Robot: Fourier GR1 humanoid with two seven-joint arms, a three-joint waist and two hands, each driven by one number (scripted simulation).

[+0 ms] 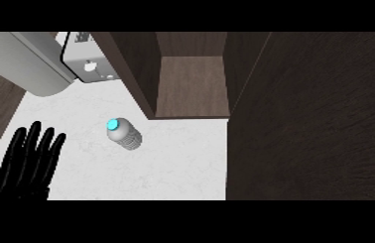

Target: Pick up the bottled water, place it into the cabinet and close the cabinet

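White tabletop [172, 170] carries the bottled water [123, 134], just before the open cabinet [192, 83]. Left of the bottled water and apart from it, the left hand [26, 173] keeps its fingers [34, 138] straight, holding nothing.

The left hand [29, 167] and the cabinet [192, 83] are cut off by the view's edges.

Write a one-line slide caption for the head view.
Bottled water on counter by open cabinet; left hand rests open.
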